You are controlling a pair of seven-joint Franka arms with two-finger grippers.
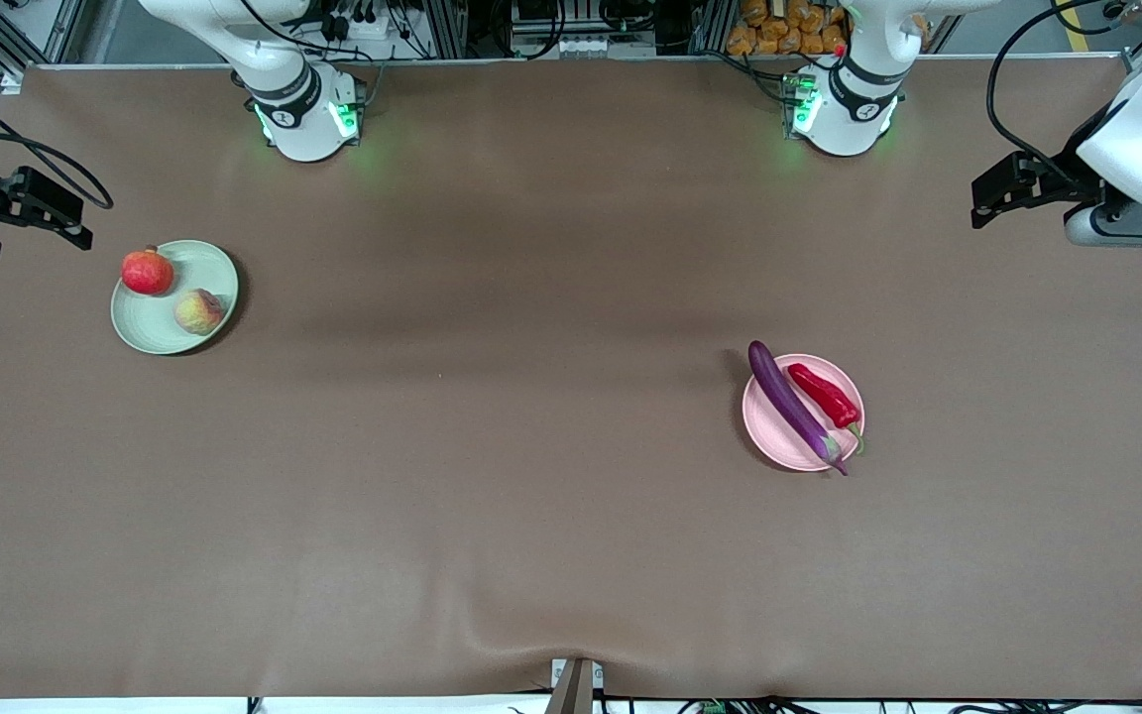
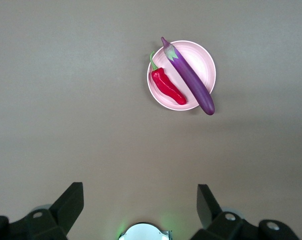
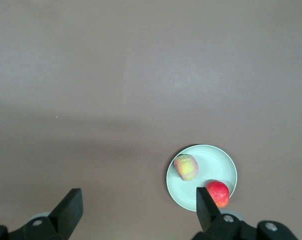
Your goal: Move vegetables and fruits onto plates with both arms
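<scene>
The pale green plate [image 1: 160,329] lies toward the right arm's end of the table. On it are the red-orange fruit [image 1: 147,273] and the peach-like fruit [image 1: 198,311]. The pale pink plate [image 1: 767,428] lies toward the left arm's end, nearer the front camera. It holds the purple eggplant [image 1: 794,407], which overhangs the rim, and the red chili [image 1: 826,395] beside it. My right gripper [image 1: 36,233] is open and empty, raised over the table's end by the green plate [image 3: 213,165]. My left gripper [image 1: 982,203] is open and empty, raised over the other end, apart from the pink plate [image 2: 201,62].
The brown table cover [image 1: 531,446] spreads wide between the two plates. Both arm bases stand along the table's farther edge. Cables and racks lie past that edge. A small bracket [image 1: 576,684] sits at the nearest edge.
</scene>
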